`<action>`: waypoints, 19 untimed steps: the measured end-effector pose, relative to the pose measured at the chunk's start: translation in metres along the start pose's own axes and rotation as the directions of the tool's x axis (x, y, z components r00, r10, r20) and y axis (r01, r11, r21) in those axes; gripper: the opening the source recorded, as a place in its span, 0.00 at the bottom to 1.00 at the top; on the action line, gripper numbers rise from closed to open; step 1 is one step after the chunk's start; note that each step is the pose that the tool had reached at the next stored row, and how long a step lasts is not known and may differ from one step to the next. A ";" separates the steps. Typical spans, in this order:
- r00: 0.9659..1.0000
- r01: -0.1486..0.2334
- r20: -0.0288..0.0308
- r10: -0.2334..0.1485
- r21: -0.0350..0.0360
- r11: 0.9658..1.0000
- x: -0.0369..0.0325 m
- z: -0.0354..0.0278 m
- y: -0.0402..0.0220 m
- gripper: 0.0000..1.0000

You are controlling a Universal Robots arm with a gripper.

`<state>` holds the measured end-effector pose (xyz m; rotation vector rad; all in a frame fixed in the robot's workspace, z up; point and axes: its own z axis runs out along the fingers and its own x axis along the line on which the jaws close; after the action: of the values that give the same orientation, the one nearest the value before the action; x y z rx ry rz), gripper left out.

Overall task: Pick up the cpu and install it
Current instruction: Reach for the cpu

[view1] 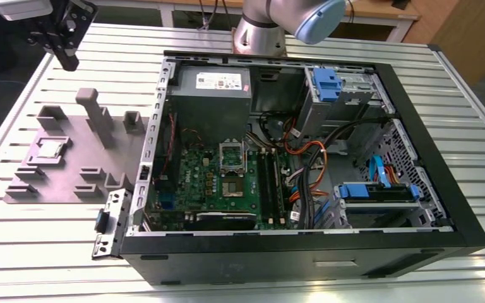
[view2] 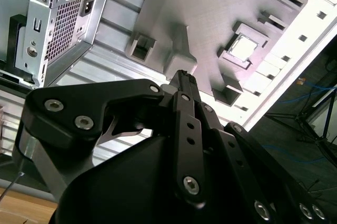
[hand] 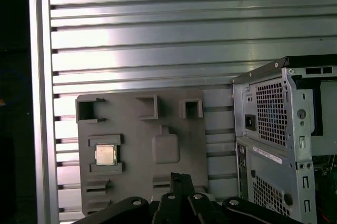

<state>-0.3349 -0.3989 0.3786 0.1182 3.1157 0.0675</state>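
The cpu is a small silvery square lying in a recess of the grey tray, at the exterior view's left on the slatted table. Both wrist views show the cpu seated in the tray. My gripper hangs high above the table, beyond the tray's far edge and well away from the cpu. Its fingers are shut together with nothing between them. The green motherboard, with its silver socket frame, lies inside the open computer case.
The case stands right next to the tray, its metal wall rising above it. Tall raised blocks stick up from the tray. Cables, blue drive brackets and a power supply fill the case around the board.
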 end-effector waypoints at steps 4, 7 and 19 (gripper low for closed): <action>1.000 0.000 0.000 0.000 0.000 1.000 0.0032 0.0000 -0.0002 0.11; 1.000 0.000 0.000 0.000 0.000 1.000 0.0098 0.0003 -0.0008 0.11; 1.000 0.000 -0.003 0.000 0.000 1.000 0.0228 0.0030 -0.0019 0.11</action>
<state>-0.3577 -0.3989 0.3751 0.1183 3.1182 0.0674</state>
